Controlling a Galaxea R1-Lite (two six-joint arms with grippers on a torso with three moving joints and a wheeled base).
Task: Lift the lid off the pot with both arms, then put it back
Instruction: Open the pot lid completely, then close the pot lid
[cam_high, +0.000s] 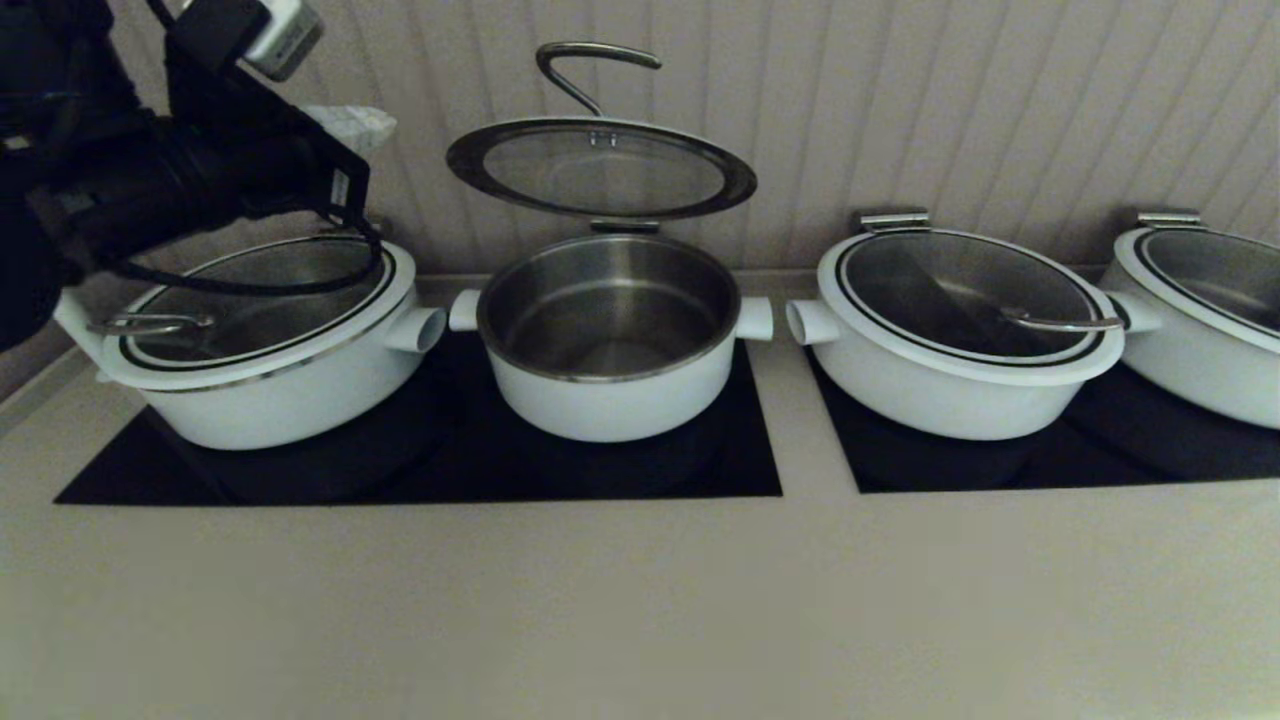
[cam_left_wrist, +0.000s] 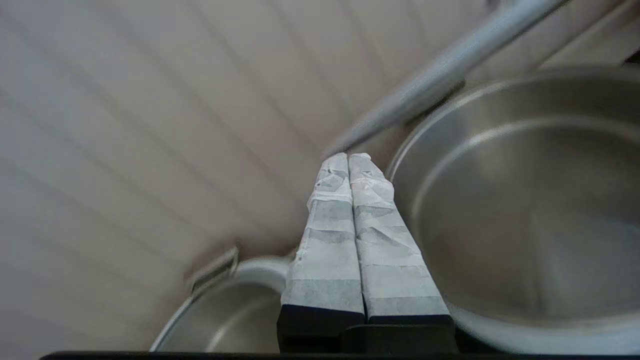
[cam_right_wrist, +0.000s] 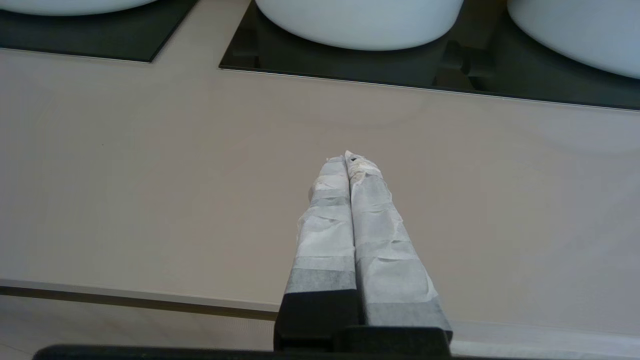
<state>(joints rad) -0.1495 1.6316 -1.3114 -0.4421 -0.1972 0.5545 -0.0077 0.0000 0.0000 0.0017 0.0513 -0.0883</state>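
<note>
The pot (cam_high: 610, 400) stands uncovered in the middle on a black cooktop panel, its steel inside bare; it also shows in the left wrist view (cam_left_wrist: 525, 210). The lid (cam_high: 600, 175) stands tilted up above the pot's back rim, near the wall, its steel bar handle (cam_high: 590, 65) on top. My left gripper (cam_high: 352, 125) is shut and empty, to the left of the lid and above the left pot; in its wrist view the fingertips (cam_left_wrist: 348, 157) lie close to the lid's edge (cam_left_wrist: 440, 70). My right gripper (cam_right_wrist: 348, 159) is shut and empty over the bare counter, out of the head view.
Wider lidded white pots stand at left (cam_high: 270, 400), right (cam_high: 960, 400) and far right (cam_high: 1200, 370). Two black cooktop panels (cam_high: 700, 470) (cam_high: 1000, 465) lie on the beige counter (cam_high: 640, 600). A ribbed wall (cam_high: 950, 100) stands close behind the pots.
</note>
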